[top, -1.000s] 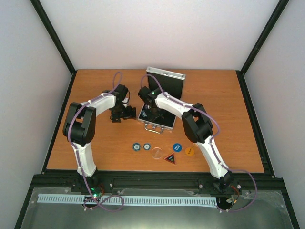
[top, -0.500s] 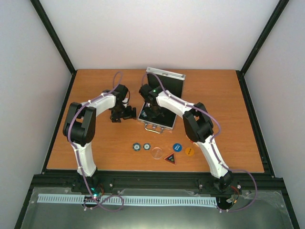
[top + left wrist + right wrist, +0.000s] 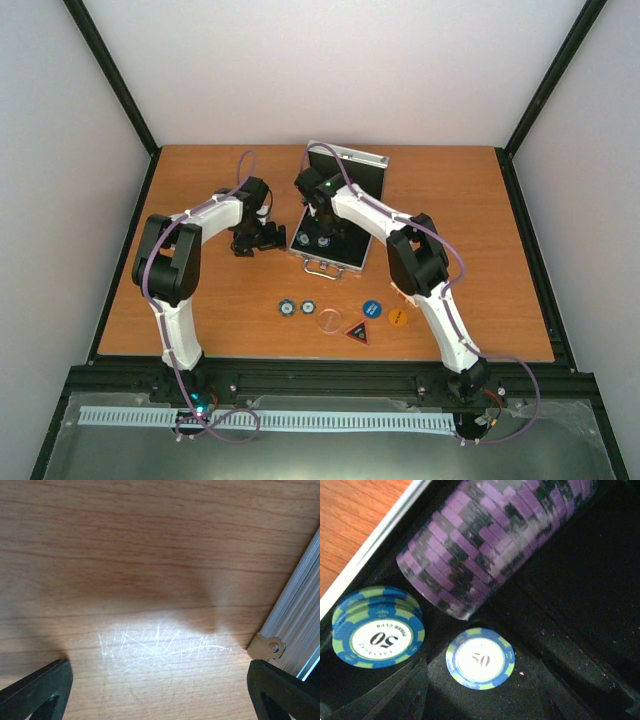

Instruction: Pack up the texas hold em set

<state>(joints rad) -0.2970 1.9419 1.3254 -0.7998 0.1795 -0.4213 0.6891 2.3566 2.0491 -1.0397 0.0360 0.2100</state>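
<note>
Left wrist: table (image 3: 150,545) beside case edge (image 3: 299,602)

the left gripper (image 3: 160,697) hangs close over a brown wooden table (image 3: 150,535), its two black fingertips (image 3: 37,692) spread wide at the near left and near right corners, with nothing between them. a patch of fine pale scratches (image 3: 160,645) catches bright light on the wood between them. on the right runs the ribbed silver aluminium case edge (image 3: 300,600), ending in a small metal corner bracket (image 3: 267,647) just beside the right fingertip.
</note>
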